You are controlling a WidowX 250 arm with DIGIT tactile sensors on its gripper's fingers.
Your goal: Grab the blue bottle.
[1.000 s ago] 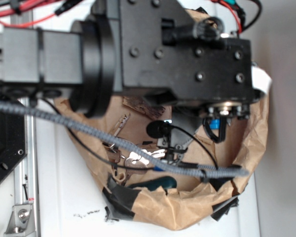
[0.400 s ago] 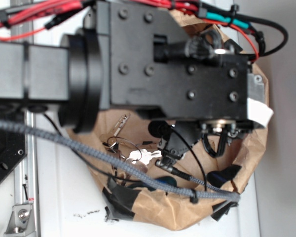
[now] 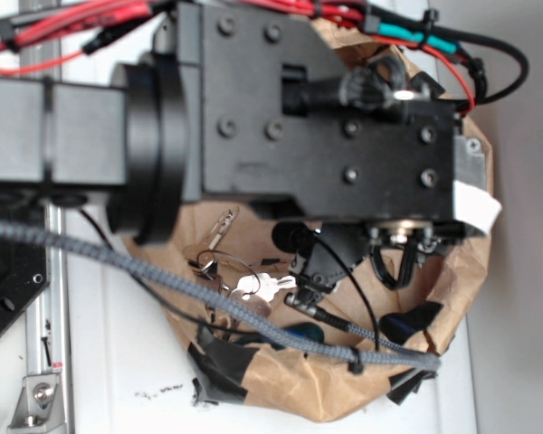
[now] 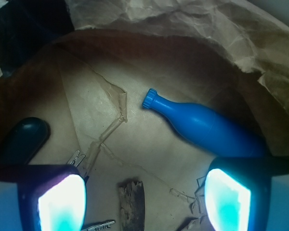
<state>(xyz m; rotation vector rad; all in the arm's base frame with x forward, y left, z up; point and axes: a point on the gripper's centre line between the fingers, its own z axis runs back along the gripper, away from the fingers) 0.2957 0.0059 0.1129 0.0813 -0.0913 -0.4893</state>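
The blue bottle [image 4: 202,126] lies on its side on the brown paper floor of the bag, cap toward the upper left and body running to the lower right. My gripper [image 4: 144,202] hangs open above the floor, its two glowing fingertips [image 4: 62,202] wide apart. The bottle's wide end lies just above and behind the right fingertip, and nothing is held between the jaws. In the exterior view the arm's black wrist housing [image 3: 326,117] covers most of the bag, so I cannot make out the bottle there.
A brown wood shard [image 4: 132,204] lies between the fingertips on the floor. Silver keys [image 3: 262,287] lie at the left, near a dark oval object [image 4: 26,137]. Crumpled paper bag walls [image 4: 207,24] ring the space. A grey braided cable [image 3: 208,294] crosses the bag.
Since a second ago the arm has shifted toward the bottom of the exterior view and now covers the wood shard; the braided cable sagged lower. Nothing has moved in the last half second.
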